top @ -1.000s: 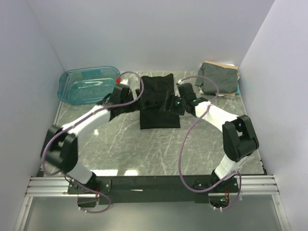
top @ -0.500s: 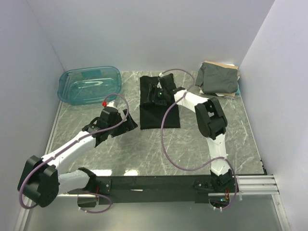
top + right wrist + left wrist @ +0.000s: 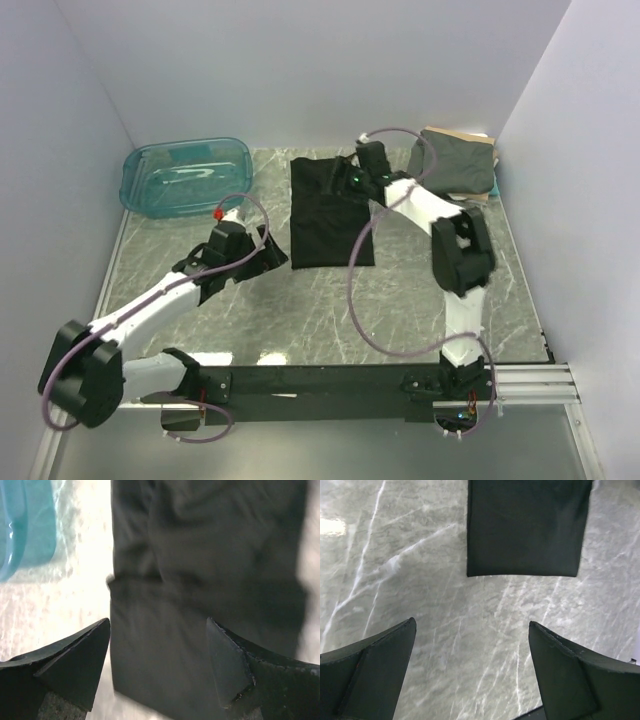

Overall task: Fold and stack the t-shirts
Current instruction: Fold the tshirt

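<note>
A plain black t-shirt [image 3: 328,222] lies flat on the marble table as a long folded rectangle. My left gripper [image 3: 272,254] is open and empty, just left of the shirt's near left corner. In the left wrist view the shirt's near end [image 3: 525,530] lies ahead of the open left gripper [image 3: 472,672]. My right gripper [image 3: 348,183] hovers over the shirt's far right part, open and empty. In the right wrist view the black cloth [image 3: 210,570] fills the space under the right gripper [image 3: 157,667]. A dark grey-green t-shirt [image 3: 455,160] lies folded at the back right, with tan cloth [image 3: 462,134] beneath it.
A translucent teal plastic bin [image 3: 185,175] stands at the back left; its corner shows in the right wrist view [image 3: 22,525]. White walls close the table on three sides. The arms' black base rail [image 3: 320,385] runs along the near edge.
Both grippers have let go of the black shirt. The left arm drew back toward the near left. The right gripper moved to the shirt's far end. The shirt now lies as a narrow rectangle.
</note>
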Controlling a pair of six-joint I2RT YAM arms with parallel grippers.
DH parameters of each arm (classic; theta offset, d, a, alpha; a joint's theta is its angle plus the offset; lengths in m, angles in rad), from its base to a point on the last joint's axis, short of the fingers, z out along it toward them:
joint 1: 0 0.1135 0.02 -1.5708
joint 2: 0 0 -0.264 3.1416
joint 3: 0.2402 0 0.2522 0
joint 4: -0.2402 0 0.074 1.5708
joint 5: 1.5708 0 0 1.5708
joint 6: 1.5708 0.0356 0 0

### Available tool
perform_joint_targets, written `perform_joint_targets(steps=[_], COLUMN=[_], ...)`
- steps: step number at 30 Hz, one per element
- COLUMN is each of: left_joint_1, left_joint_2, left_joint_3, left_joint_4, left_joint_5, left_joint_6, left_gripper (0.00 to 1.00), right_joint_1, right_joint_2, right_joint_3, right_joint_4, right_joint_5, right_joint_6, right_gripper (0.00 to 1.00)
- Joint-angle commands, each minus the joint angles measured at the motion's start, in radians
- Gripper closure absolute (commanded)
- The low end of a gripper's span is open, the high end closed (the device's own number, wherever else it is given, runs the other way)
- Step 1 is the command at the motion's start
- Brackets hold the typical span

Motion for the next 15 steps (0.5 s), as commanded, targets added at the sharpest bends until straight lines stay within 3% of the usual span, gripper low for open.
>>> perform_joint_targets(steps=[1, 7, 15], left_joint_1=[-0.003, -0.003, -0.003], left_joint_2=[0.093, 0.277, 0.432], left_joint_3=[0.02, 0.084, 0.149], left_joint_4=[0.113, 0.177, 0.197], left_joint_5=[0.033, 0.09, 0.091], left_joint_6=[0.02, 0.049, 0.058], left_gripper=[0.02, 0.18, 0.46], right_joint_1=[-0.024, -0.084, -0.117], right_joint_2=[-0.256, -0.502, -0.565], right_joint_3=[-0.2, -0.635, -0.755], right_joint_4=[0.024, 0.042, 0.042], right_joint_5=[0.093, 0.064, -0.007], right_joint_6=[0.014, 0.059, 0.034], right_gripper=[0.16, 0.16, 0.24])
